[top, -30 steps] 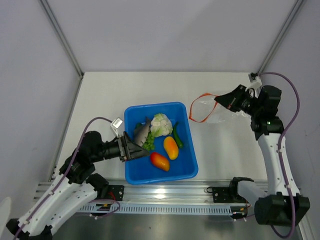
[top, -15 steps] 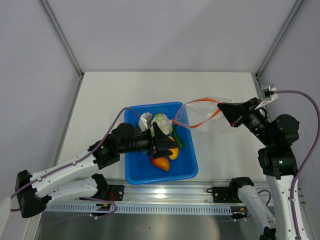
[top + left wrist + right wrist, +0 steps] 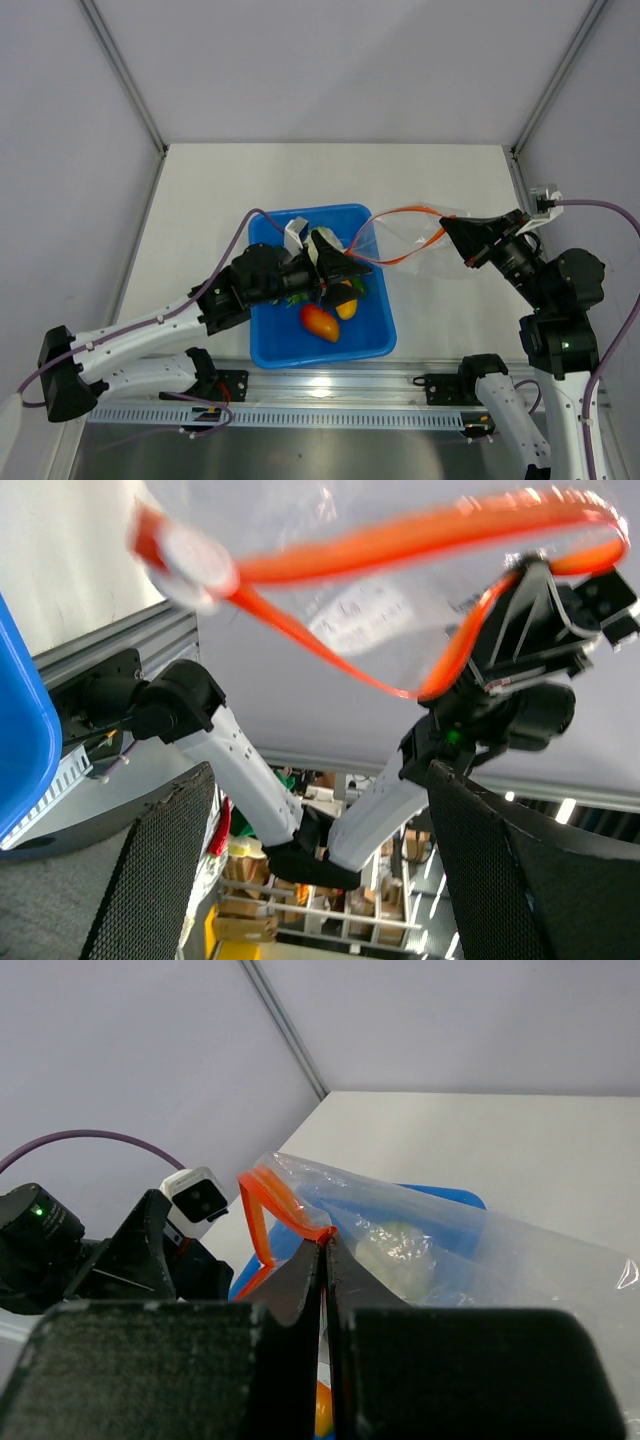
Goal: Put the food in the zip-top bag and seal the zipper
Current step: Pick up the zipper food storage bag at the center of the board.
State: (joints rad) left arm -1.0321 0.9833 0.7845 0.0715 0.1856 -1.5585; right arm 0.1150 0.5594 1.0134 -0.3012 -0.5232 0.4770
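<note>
The zip-top bag (image 3: 415,232) hangs in the air over the right edge of the blue tray (image 3: 320,350). Its orange-red zipper (image 3: 400,212) gapes in a loop. My right gripper (image 3: 446,229) is shut on the zipper strip, seen in the right wrist view (image 3: 325,1245) pinching the orange strip (image 3: 265,1195). My left gripper (image 3: 355,268) is over the tray, pointing at the bag's mouth. In the left wrist view it (image 3: 320,775) is open and empty, below the zipper (image 3: 400,540). The red-orange fruit (image 3: 318,322) and orange-yellow fruit (image 3: 346,306) lie in the tray. The left arm partly hides the other food.
The tray's blue rim shows at the left of the left wrist view (image 3: 15,730). A metal rail (image 3: 330,385) runs along the table's near edge. White walls with metal posts close in the back and sides.
My left arm has swung from the tray's left side across it to the bag's mouth. My right arm has carried the bag up, over the tray's right edge.
</note>
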